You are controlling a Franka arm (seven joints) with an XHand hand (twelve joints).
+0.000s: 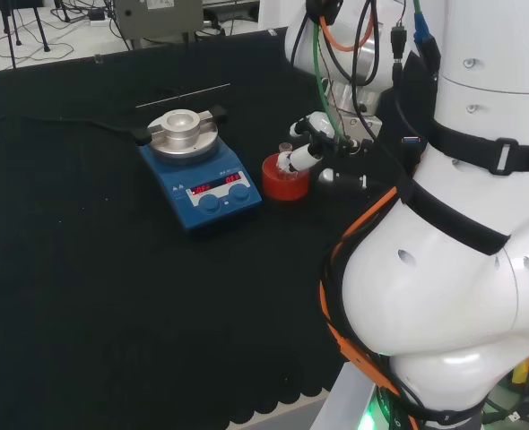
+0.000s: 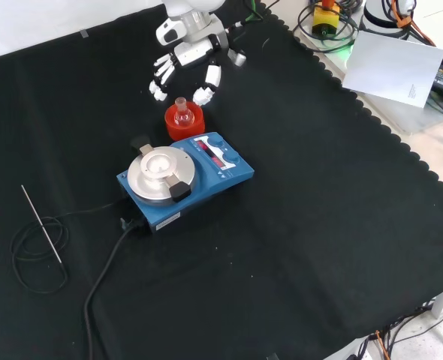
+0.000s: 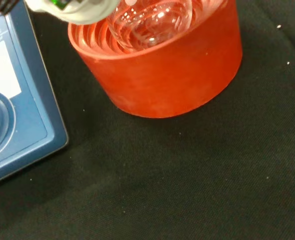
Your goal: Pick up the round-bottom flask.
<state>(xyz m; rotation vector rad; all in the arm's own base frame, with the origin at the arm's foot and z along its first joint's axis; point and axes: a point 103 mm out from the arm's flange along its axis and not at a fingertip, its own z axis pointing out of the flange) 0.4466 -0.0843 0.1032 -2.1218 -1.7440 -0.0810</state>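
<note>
Front view, left to right: hotplate [image 2: 185, 176] on the bench [image 2: 319, 225], then the flask [image 2: 182, 112] upright in its red stand [image 2: 185, 124], just behind the hotplate. Hand [image 2: 185, 64] hangs just beyond the flask, fingers spread and relaxed, holding nothing, not touching the glass.
</note>
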